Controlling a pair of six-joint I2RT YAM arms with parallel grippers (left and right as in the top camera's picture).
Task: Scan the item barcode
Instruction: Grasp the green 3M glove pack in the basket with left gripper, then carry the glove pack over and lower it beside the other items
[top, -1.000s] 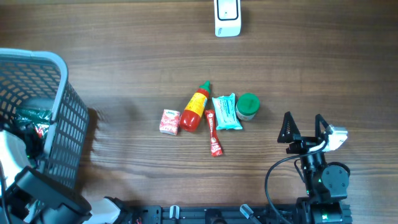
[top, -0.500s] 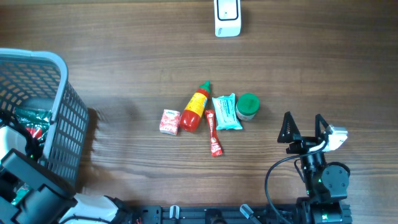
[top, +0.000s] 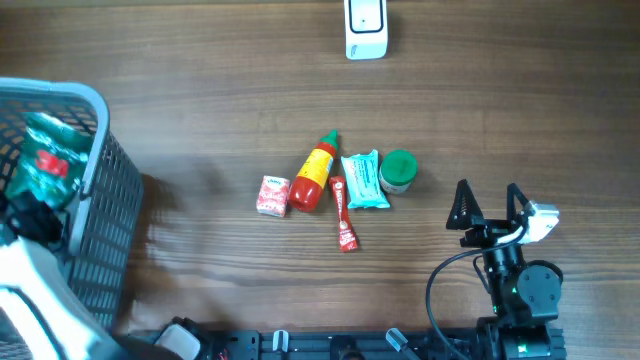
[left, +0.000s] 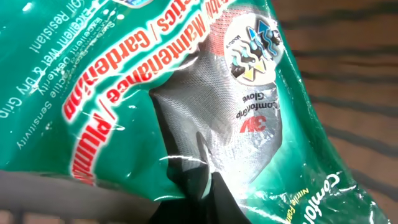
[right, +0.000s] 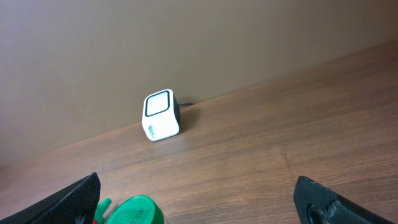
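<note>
A green glove package (top: 45, 160) with red lettering is still inside the grey mesh basket (top: 72, 92) at the far left. My left gripper (top: 35, 205) is shut on its lower edge. In the left wrist view the package (left: 205, 87) fills the frame, and my dark fingers (left: 214, 196) pinch its clear window at the bottom. No barcode shows on the visible face. The white scanner (top: 365, 27) stands at the table's far edge, also seen in the right wrist view (right: 161, 116). My right gripper (top: 490, 205) rests open and empty near the front right.
Mid-table lie a small red-white carton (top: 273, 195), a red sauce bottle (top: 317, 172), a red sachet (top: 344, 213), a teal packet (top: 364, 180) and a green-lidded jar (top: 398, 170). The jar (right: 134, 211) sits to the left of my right gripper (right: 199, 202).
My left gripper has shut on the green package and begun to raise it inside the basket. The right arm has not moved.
</note>
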